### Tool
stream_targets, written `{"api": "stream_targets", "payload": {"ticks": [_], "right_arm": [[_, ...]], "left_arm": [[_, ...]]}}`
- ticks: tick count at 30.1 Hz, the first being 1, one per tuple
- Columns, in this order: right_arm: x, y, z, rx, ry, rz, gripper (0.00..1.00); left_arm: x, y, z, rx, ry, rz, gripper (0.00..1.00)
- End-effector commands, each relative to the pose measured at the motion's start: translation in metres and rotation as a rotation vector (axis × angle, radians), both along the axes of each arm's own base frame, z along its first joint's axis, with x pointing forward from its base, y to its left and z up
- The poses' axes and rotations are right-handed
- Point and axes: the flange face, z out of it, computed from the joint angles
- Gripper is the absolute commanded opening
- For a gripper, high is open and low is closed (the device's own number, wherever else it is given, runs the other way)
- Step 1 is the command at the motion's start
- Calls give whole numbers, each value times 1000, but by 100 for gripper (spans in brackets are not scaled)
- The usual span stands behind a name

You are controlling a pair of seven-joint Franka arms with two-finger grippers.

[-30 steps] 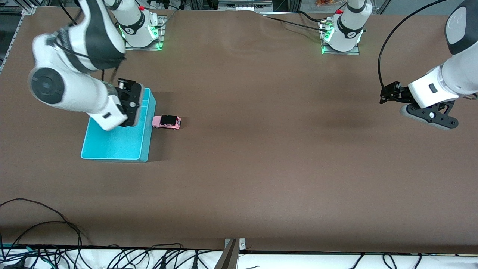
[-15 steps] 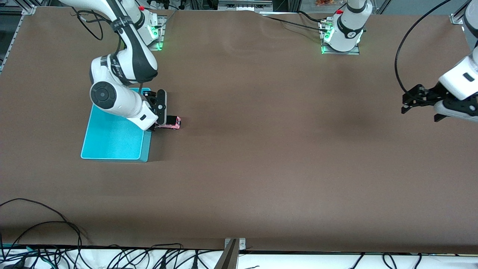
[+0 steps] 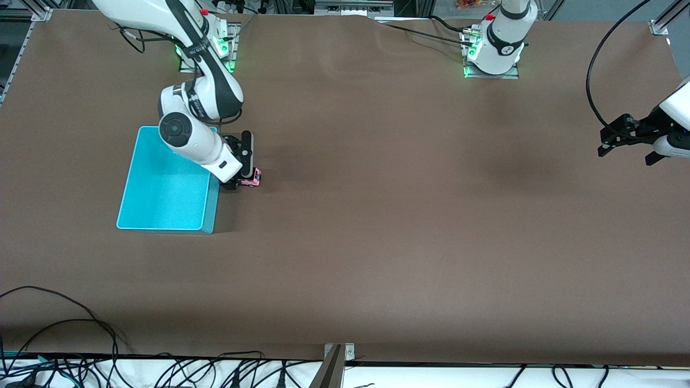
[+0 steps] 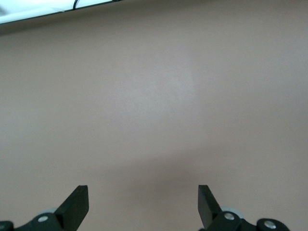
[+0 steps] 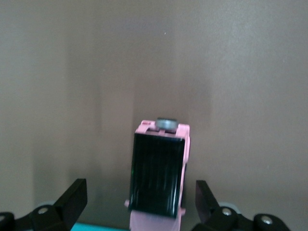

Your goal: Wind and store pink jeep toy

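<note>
Pink jeep toy (image 5: pixel 159 173) sits between spread right pincer (image 5: pixel 139 202) fingers beside turquoise bin (image 3: pixel 164 183), ready for grasping; left pincer (image 4: pixel 143 204) waits spread over bare worktop (image 3: pixel 404 215).

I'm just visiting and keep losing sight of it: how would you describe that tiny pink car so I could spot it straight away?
Find the turquoise bin toward the right arm's end of the brown table. Right beside its long wall, on the table, sits the pink jeep toy, with the right gripper open around it. It is boxy, light pink with a black roof, and far smaller than the bin.
</note>
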Motion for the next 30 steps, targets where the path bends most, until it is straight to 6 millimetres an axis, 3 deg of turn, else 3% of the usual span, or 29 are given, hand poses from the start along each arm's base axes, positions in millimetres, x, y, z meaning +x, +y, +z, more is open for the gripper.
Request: {"api": "stream_targets", "payload": {"ticks": [1, 4, 7, 10, 17, 19, 23, 30], "right_arm": [[-3, 5, -14, 11, -18, 16, 96], [-3, 5, -16, 8, -16, 24, 84], [-1, 6, -14, 0, -26, 53, 50], [1, 10, -10, -10, -37, 77, 33], [12, 18, 17, 0, -66, 79, 29], [18, 29, 30, 7, -67, 90, 29], [37, 50, 70, 13, -54, 57, 29], [66, 64, 143, -4, 3, -19, 29]], "left_arm": [[-8, 4, 2, -10, 5, 9, 100], [-9, 6, 2, -10, 6, 12, 100], [-9, 4, 3, -10, 11, 9, 100], [-9, 1, 4, -10, 17, 3, 100], [-10, -17, 11, -12, 51, -27, 100], [-9, -19, 12, -10, 50, -31, 100], [-9, -17, 11, -12, 54, -28, 100], [-9, -14, 11, -14, 57, -22, 100]]}}
